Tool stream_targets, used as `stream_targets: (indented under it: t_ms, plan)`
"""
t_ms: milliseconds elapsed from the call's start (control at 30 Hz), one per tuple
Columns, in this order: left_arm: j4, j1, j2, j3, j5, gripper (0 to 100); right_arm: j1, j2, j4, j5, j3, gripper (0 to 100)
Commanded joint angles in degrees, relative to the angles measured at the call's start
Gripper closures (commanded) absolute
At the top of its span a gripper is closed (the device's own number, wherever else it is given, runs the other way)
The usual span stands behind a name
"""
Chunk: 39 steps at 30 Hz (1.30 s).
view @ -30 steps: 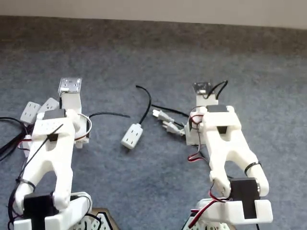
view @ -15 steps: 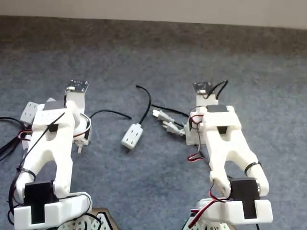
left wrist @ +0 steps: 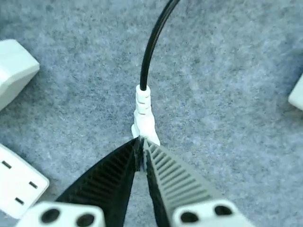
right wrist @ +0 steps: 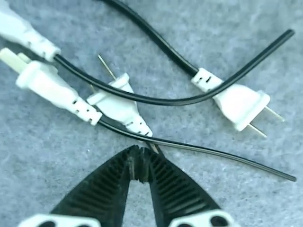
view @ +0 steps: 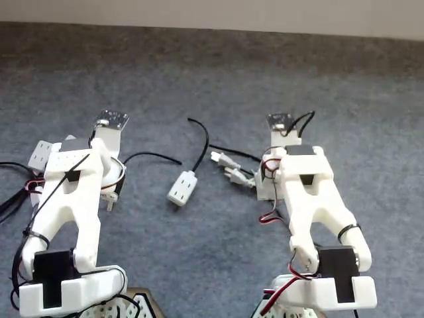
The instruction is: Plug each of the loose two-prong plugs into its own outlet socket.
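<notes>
The left gripper [left wrist: 142,144] has its ribbed fingers pinched tight on the prong end of a white two-prong plug [left wrist: 143,118]. The plug's black cord [left wrist: 154,42] trails away over the grey carpet [left wrist: 227,56]. Flat white outlet blocks [left wrist: 19,187] lie near it on either side. Over at the other arm, the right gripper [right wrist: 140,158] is pressed closed with nothing clearly held. Its tips sit right at a thin black cable [right wrist: 213,152], beside several more white plugs [right wrist: 116,106] lying tangled together. Between the arms a lone white outlet socket [view: 182,187] rests on the carpet, apart from both.
</notes>
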Motion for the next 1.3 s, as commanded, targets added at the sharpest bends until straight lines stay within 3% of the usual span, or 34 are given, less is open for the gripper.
stream_targets:
  t_ms: [0,67,567,900,1267]
  plan:
    - [-0.35,-0.66,-0.22,-3.56,-1.76,89,0.66,-0.22,-0.75,-0.26,-0.22,99.2]
    - [0.53,-1.01,-0.31,-4.70,-1.93,84,0.66,-0.22,-0.66,-0.26,-0.22,99.2]
    - [-0.70,-5.67,-0.22,-4.26,-10.55,83,0.66,-0.22,-0.92,-0.35,2.86,99.2]
    - [-5.10,-5.14,14.64,-6.73,-10.73,83,0.66,-0.22,-0.75,-0.35,2.77,99.2]
    - [-0.18,-2.15,17.89,-15.25,-9.05,83,0.66,-0.13,-0.84,-0.35,3.12,99.2]
